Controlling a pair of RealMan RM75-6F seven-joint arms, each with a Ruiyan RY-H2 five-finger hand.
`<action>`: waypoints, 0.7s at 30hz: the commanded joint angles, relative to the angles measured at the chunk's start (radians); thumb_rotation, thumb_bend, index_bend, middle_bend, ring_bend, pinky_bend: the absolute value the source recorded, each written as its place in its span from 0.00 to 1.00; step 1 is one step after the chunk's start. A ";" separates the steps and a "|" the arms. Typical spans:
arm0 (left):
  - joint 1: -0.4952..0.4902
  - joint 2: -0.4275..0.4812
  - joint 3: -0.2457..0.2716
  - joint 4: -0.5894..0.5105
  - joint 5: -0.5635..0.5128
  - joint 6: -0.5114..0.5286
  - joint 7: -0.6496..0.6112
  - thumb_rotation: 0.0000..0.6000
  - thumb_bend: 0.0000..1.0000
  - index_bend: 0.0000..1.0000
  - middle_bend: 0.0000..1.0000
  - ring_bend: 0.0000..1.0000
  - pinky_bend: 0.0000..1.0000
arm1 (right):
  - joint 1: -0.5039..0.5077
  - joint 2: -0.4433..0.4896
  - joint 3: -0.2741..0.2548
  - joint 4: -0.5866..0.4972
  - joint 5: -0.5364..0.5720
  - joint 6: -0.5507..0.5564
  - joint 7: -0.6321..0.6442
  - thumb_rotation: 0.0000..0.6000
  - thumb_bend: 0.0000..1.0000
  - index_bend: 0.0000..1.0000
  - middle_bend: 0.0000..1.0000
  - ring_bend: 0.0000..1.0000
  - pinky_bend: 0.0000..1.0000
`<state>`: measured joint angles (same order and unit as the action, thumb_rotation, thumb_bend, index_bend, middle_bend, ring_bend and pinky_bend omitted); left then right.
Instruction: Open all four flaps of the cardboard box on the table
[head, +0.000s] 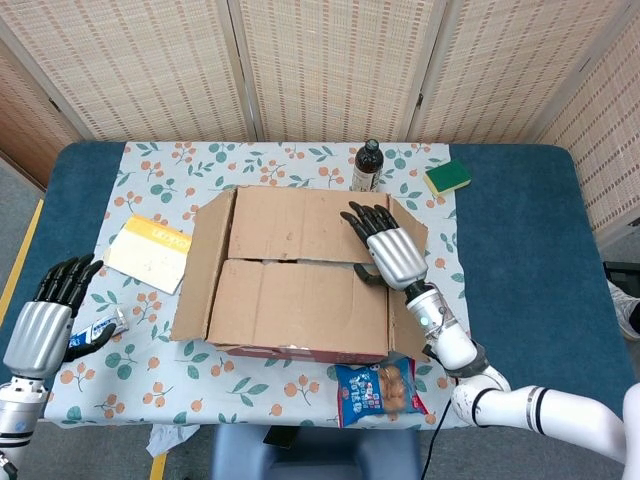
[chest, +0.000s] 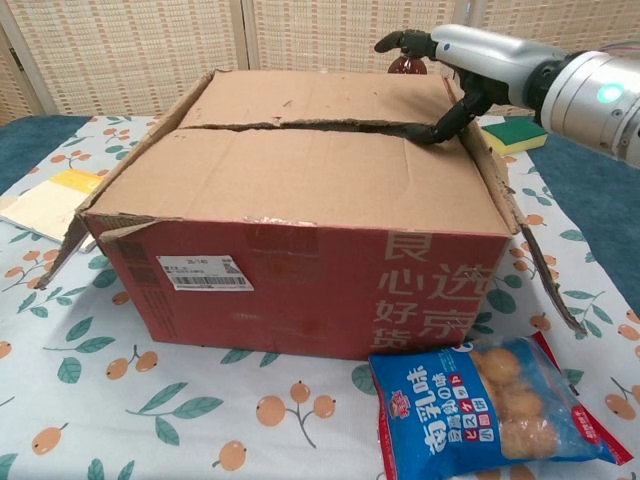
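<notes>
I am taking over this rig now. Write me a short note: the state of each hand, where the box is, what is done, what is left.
Left hand: open, holds nothing, off the table's left edge, away from the box.
Right hand: over the brown cardboard box at the right end of the centre seam, thumb at the gap; it grips nothing that I can see.
Box: mid-table on the floral tablecloth.
Done: both short side flaps are folded out.
Left: the two long top flaps, far and near, lie closed.

Woven folding screens behind a blue table (floral cloth on top), grey floor.
</notes>
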<state>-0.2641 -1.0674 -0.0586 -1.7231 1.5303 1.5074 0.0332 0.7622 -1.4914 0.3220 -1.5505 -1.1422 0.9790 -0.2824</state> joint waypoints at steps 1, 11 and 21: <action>0.003 0.006 -0.004 0.000 -0.003 -0.003 -0.004 1.00 0.33 0.00 0.08 0.06 0.10 | 0.021 -0.030 0.004 0.041 0.012 -0.003 0.006 1.00 0.39 0.00 0.00 0.00 0.00; 0.012 0.018 -0.017 0.010 -0.015 -0.014 -0.018 1.00 0.33 0.00 0.08 0.06 0.10 | 0.050 -0.068 0.073 0.125 0.016 0.039 0.124 1.00 0.39 0.00 0.00 0.00 0.00; 0.002 0.024 -0.036 0.036 -0.037 -0.049 -0.036 1.00 0.33 0.00 0.08 0.06 0.09 | 0.071 -0.062 0.148 0.195 0.051 0.049 0.249 1.00 0.39 0.00 0.00 0.00 0.00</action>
<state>-0.2604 -1.0436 -0.0932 -1.6896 1.4954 1.4617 -0.0019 0.8282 -1.5545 0.4611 -1.3725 -1.0972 1.0252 -0.0457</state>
